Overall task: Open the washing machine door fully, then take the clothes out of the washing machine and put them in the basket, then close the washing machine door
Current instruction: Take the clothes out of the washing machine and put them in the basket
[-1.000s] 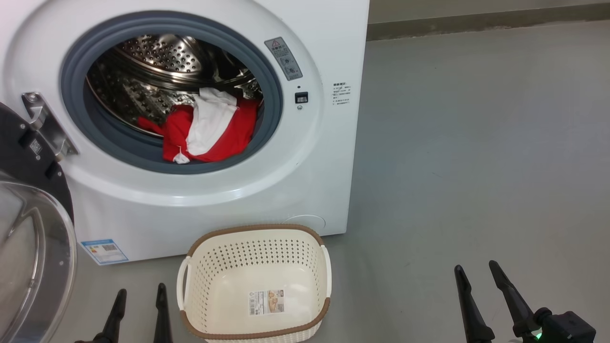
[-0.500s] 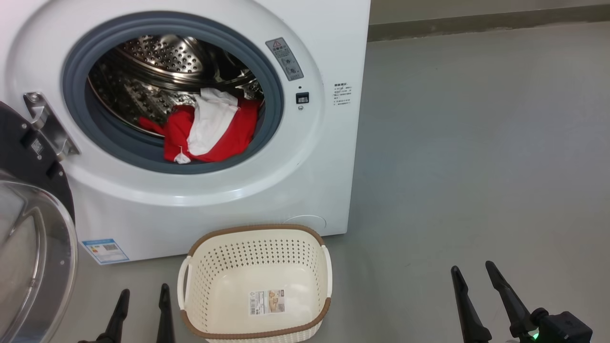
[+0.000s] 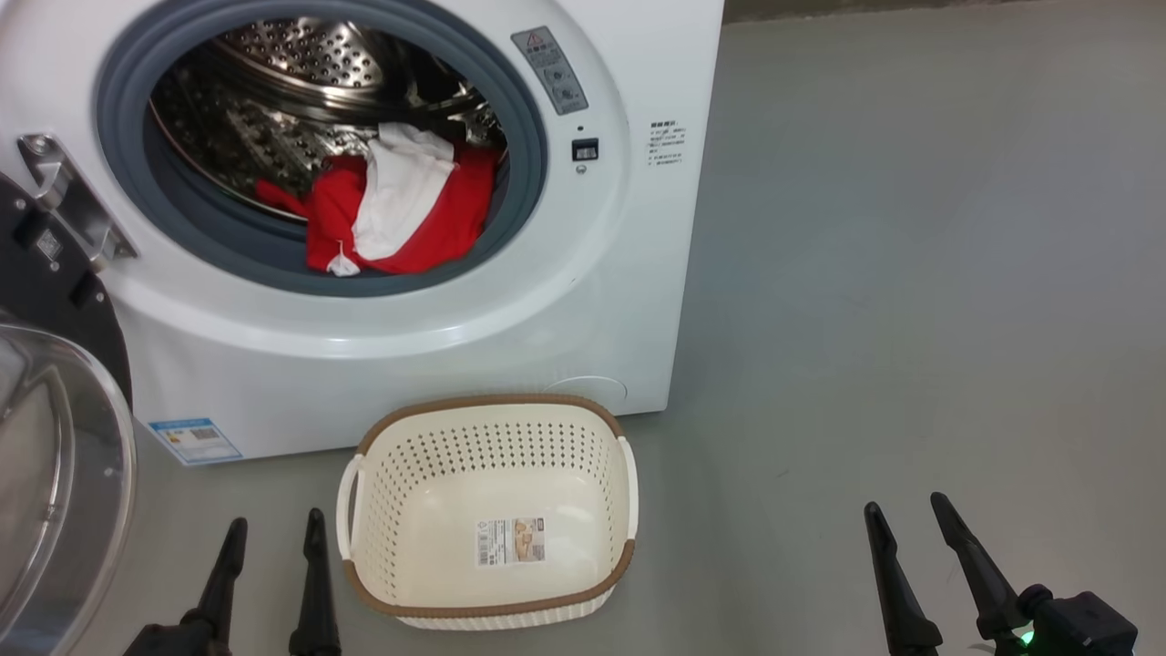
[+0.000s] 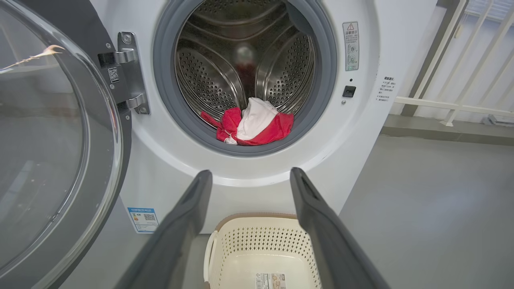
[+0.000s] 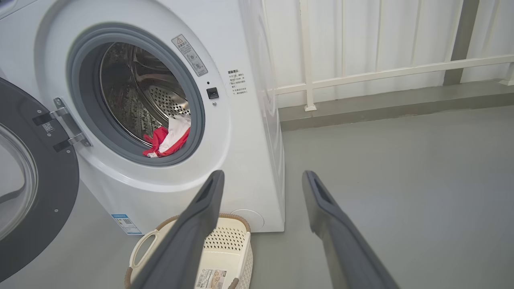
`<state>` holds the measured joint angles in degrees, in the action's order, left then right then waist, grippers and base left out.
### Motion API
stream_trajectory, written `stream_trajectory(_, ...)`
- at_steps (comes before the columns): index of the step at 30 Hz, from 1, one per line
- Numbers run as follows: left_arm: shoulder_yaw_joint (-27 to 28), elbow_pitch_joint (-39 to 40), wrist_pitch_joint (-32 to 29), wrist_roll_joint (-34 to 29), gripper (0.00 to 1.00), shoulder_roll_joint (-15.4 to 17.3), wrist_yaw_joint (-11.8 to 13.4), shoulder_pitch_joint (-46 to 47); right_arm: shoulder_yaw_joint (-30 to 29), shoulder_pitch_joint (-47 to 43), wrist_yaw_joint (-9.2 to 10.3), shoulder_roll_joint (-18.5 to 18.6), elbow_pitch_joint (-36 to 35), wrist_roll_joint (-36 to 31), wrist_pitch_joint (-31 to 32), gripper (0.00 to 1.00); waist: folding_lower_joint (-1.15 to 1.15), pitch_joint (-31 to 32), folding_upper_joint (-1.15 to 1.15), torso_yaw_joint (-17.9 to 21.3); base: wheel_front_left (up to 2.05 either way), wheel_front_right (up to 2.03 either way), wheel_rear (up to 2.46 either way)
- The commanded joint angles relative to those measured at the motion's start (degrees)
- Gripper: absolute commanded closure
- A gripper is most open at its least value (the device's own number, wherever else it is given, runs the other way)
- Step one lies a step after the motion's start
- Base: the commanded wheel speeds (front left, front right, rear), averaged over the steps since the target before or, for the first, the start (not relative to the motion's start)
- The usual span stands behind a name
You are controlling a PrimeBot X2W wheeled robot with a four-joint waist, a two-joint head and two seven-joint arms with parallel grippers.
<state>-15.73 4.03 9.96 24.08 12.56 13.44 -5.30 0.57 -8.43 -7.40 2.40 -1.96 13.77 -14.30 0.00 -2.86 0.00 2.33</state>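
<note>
The white washing machine (image 3: 565, 301) stands with its door (image 3: 55, 456) swung wide open to the left, black rim and glass bowl facing out. Red and white clothes (image 3: 392, 214) lie at the front of the steel drum, against the grey gasket. On the floor before the machine sits the cream basket (image 3: 492, 601), holding nothing but its barcode sticker. My left gripper (image 3: 276, 528) is open, low beside the basket's left handle. My right gripper (image 3: 906, 510) is open over bare floor to the right. The left wrist view looks at the clothes (image 4: 251, 126) and the basket (image 4: 257, 241).
Grey floor (image 3: 911, 273) stretches to the right of the machine. A white railing (image 5: 361, 76) and a low kerb run along the back wall. The open door (image 4: 52, 140) takes up the space at the left of the machine.
The whole head view has shifted: machine and basket sit a little higher in the picture, so the camera moved. Both grippers stay open in about the same places.
</note>
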Motion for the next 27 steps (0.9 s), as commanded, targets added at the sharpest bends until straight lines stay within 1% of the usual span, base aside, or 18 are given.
stream_trajectory(1,2.1,1.8,0.7,0.2,0.0,0.6,0.1,2.7,1.1,1.5,-0.09,0.5,-1.7,-0.3,-0.7,0.0,0.0,-0.7,0.0,-0.2,0.0,0.0,0.0)
stream_trajectory(4,2.1,2.7,1.7,0.6,0.0,0.6,-0.9,3.1,1.1,1.8,-0.09,0.5,-1.5,-0.3,-0.7,0.0,0.0,-1.0,0.0,-0.3,0.0,0.0,0.0)
stream_trajectory(5,2.5,2.8,2.1,0.5,0.0,0.6,-0.5,3.1,1.1,1.9,-0.09,0.5,-1.4,-0.2,-0.7,0.0,0.0,-1.0,0.0,-0.3,0.0,0.0,0.0)
stream_trajectory(11,2.5,2.9,2.5,0.4,0.0,0.9,-0.6,3.1,0.9,2.0,-0.09,0.5,-1.1,-0.1,-0.7,0.0,0.0,-0.4,0.0,-0.2,0.24,-0.48,0.24)
stream_trajectory(16,2.3,3.1,2.3,0.1,0.0,1.2,-0.3,3.0,1.0,1.9,-0.09,0.5,-1.1,-0.1,-0.7,0.0,0.0,0.0,0.0,-0.2,0.74,-1.48,0.74)
stream_trajectory(20,2.3,3.3,2.1,0.1,0.0,1.4,-0.1,2.9,1.0,1.8,-0.09,0.5,-1.1,0.0,-0.7,0.0,0.0,0.0,0.0,-0.2,1.6,-1.84,0.24)
stream_trajectory(24,1.7,3.2,1.4,0.0,0.0,1.9,-0.5,2.8,0.9,1.8,-0.09,0.5,-1.2,0.1,-0.7,0.0,0.0,0.0,0.0,-0.4,1.58,-1.58,0.0)
stream_trajectory(27,1.6,3.6,1.8,0.9,0.0,1.6,-1.2,2.9,0.7,1.7,-0.09,0.5,-1.3,0.1,-0.7,0.0,0.0,-0.1,0.0,-0.7,1.1,-1.1,0.0)
